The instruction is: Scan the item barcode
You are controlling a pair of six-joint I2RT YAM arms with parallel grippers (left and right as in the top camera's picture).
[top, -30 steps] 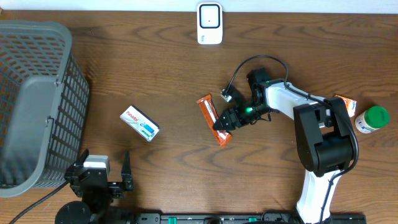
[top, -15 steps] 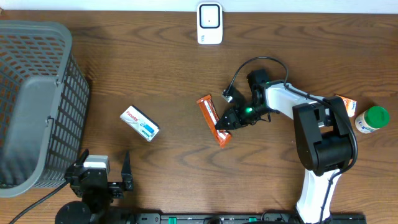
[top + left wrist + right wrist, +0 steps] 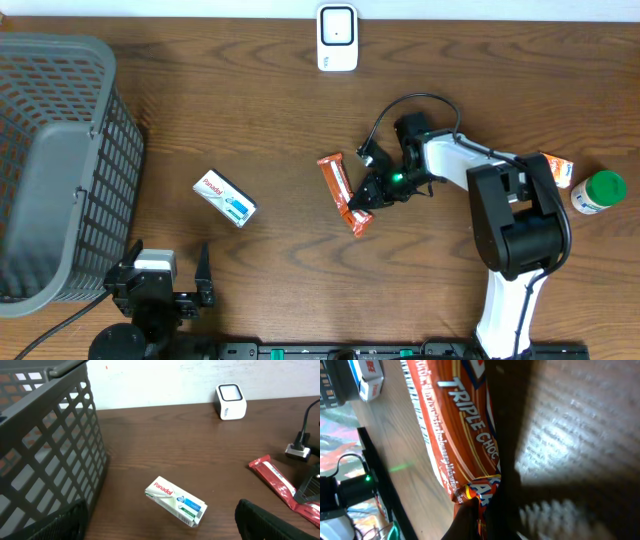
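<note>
We see a table (image 3: 250,120) of dark brown wood, its grain plain and its surface smooth with a low sheen. At the left of the overhead frame the basket (image 3: 122,140) is a grey plastic lattice, matt. The chocolate bar (image 3: 341,188) at centre has an orange-red film wrapper, glossy and creased, which catches light in the right wrist view. The box (image 3: 224,198) left of it looks like smooth white card with printed faces. The scanner (image 3: 337,38) at top centre is white plastic, faintly shiny. The right arm (image 3: 455,163) pairs a smooth white shell with matt black parts. At the right edge the bottle (image 3: 603,190) has a green plastic cap.
</note>
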